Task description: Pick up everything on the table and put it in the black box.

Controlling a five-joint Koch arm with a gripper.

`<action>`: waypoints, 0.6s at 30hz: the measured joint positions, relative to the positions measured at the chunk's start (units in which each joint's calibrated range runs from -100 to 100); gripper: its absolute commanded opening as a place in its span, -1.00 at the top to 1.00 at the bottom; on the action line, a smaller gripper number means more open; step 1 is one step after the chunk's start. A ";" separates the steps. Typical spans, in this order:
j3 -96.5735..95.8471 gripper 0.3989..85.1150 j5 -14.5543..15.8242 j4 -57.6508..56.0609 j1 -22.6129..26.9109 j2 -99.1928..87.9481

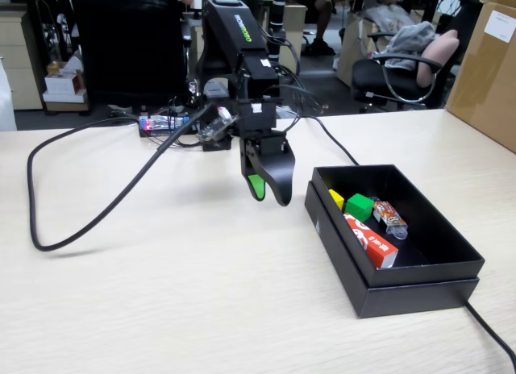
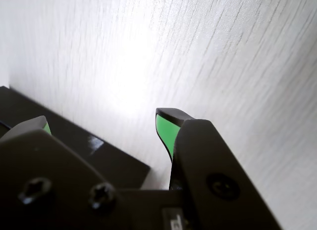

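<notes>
The black box [image 1: 419, 289] sits on the table at the right of the fixed view. Inside it lie a yellow cube [image 1: 336, 199], a green cube [image 1: 359, 206] and a long red block [image 1: 371, 240] with white print. My gripper [image 1: 270, 189] hangs just above the tabletop, left of the box's far-left corner, fingers pointing down. In the wrist view the gripper [image 2: 104, 122] is open, its green-padded fingertips [image 2: 166, 128] wide apart with only bare table and the box's edge [image 2: 74, 141] between them. It holds nothing.
A small orange-printed wrapped packet [image 1: 390, 218] also lies in the box. A thick black cable [image 1: 81, 221] loops across the left table to the arm's base. A thinner cable [image 1: 492, 334] runs off the front right. A brown carton [image 1: 488, 68] stands at the far right.
</notes>
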 measured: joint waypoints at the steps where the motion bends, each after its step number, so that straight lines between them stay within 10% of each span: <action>1: -3.38 -0.09 -0.10 0.90 -0.10 -4.31; 18: -47.67 -0.14 -3.27 19.49 -1.86 -45.35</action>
